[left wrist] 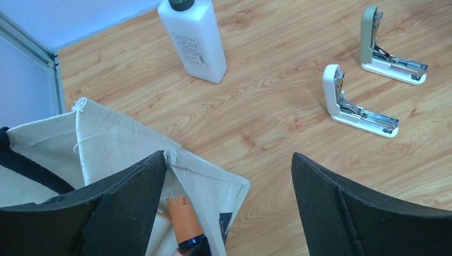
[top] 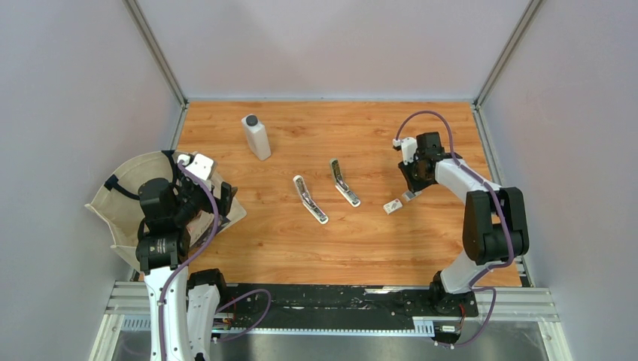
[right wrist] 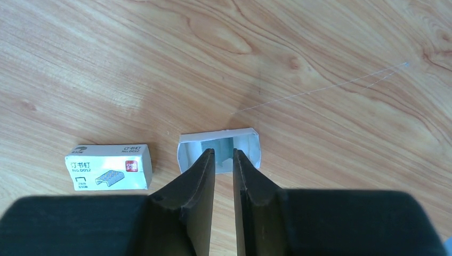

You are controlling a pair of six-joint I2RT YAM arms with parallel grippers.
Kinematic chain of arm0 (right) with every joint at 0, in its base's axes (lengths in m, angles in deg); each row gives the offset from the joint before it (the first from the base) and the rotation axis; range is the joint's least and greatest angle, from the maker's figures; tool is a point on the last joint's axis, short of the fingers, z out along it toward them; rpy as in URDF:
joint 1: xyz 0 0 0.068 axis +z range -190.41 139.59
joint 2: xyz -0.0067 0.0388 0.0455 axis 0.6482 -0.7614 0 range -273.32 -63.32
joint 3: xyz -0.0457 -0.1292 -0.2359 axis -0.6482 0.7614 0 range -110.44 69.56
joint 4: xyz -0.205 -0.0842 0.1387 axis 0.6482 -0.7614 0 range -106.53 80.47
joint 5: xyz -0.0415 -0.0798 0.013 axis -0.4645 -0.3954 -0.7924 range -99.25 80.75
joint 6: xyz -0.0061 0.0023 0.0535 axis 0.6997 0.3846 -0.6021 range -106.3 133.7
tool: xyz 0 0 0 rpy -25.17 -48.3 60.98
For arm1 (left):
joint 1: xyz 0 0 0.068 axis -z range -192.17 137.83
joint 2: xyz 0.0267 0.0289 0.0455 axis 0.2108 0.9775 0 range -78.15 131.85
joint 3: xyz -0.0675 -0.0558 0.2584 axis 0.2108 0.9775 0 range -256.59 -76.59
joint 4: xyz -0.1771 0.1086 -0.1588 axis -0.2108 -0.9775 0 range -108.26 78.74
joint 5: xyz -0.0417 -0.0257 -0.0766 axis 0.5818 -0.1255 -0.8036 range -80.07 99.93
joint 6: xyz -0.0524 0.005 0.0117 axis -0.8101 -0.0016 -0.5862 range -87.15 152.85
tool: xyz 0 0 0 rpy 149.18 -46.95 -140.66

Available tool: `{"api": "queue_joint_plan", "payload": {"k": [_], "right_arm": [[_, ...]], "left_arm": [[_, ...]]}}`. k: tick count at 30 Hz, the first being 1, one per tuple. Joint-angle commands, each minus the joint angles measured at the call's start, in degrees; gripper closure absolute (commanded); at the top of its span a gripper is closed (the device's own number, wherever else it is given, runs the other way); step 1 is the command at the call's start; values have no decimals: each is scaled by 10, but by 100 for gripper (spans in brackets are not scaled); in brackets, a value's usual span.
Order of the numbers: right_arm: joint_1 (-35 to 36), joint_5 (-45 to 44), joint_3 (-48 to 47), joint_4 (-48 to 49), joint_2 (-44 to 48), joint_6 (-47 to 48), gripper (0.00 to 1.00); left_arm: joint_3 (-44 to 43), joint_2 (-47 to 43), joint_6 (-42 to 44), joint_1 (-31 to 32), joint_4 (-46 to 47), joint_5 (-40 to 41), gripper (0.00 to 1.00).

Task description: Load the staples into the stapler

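Observation:
Two staplers lie swung open mid-table: a white one (top: pixel 310 199) (left wrist: pixel 354 106) and a grey-green one (top: pixel 344 182) (left wrist: pixel 389 53). The staples' white printed box sleeve (top: pixel 391 206) (right wrist: pixel 109 167) lies on the wood right of them. Beside it is the open white tray (top: pixel 408 196) (right wrist: pixel 250 144) with grey staples (right wrist: pixel 224 145) inside. My right gripper (top: pixel 410 194) (right wrist: pixel 224 153) is down at the tray, jaws nearly closed, tips just over the staples. My left gripper (top: pixel 214 188) (left wrist: pixel 229 160) is open and empty above a cloth bag.
A white bottle with a dark cap (top: pixel 256 137) (left wrist: pixel 194 40) stands at the back left. A beige cloth bag (top: pixel 132 203) (left wrist: pixel 106 144) lies at the left edge with an orange tube (left wrist: pixel 181 218) inside. Grey walls enclose the table.

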Motion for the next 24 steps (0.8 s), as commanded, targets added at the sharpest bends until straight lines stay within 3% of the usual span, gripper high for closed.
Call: {"api": "queue_joint_plan", "payload": {"k": [1,14,24], "right_arm": [[-5,-4,-12,14,-12,3,78],[-11,-2,-23,4,-38,3,72],[-23,18,-28,-8,-40,3,82]], "left_arm": [[8,6,-4,-5,-25,1,5],[9,6,-3,-5,-25,2,5],[10,5,-4,-5,-25,2,5]]}}
